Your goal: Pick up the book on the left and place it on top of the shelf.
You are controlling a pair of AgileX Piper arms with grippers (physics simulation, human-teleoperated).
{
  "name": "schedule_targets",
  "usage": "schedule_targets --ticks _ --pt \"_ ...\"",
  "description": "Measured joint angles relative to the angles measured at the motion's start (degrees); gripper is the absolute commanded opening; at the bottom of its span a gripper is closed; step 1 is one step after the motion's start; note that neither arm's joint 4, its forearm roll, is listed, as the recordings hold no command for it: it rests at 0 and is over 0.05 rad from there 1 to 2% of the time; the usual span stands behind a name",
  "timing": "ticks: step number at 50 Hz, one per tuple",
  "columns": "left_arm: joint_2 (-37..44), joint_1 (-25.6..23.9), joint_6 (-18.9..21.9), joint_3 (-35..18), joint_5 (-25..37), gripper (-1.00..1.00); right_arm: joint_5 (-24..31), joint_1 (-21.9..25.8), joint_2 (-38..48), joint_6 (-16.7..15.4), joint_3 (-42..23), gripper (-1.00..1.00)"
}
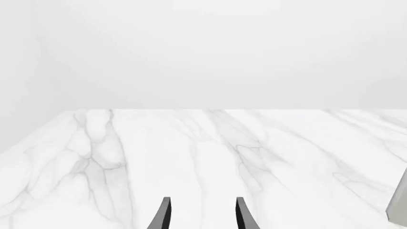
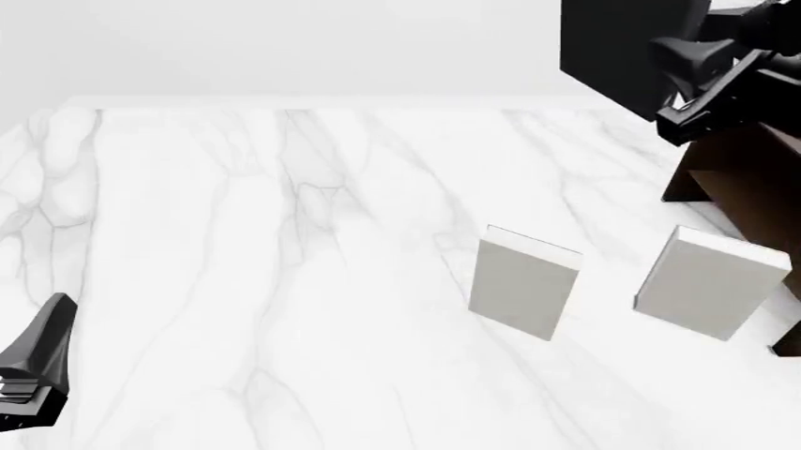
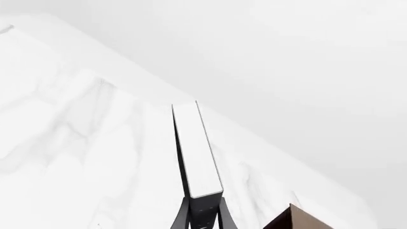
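Left gripper (image 2: 37,361): parked low at the table's (image 2: 250,281) near-left edge, fingers spread, empty. Centre: two pale books (image 2: 526,281) standing upright, well apart from the carried load. Right gripper (image 2: 701,89): pinching the book (image 2: 620,47) edge-on, raised above the shelf (image 2: 751,178). Judged best practice: level the book flat over the shelf top, lower until supported, then release.

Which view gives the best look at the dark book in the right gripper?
The front view: the book shows its broad dark face, held by the right gripper above the shelf. The right wrist view shows only its white page edge. The left wrist view misses it.
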Motion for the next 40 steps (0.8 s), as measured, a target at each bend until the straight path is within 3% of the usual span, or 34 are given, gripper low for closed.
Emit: schedule_targets --ticks 40 --pt "0.00 0.00 0.00 0.00 0.00 1.00 6.36 -9.57 -9.19 -10.07 0.58 -1.00"
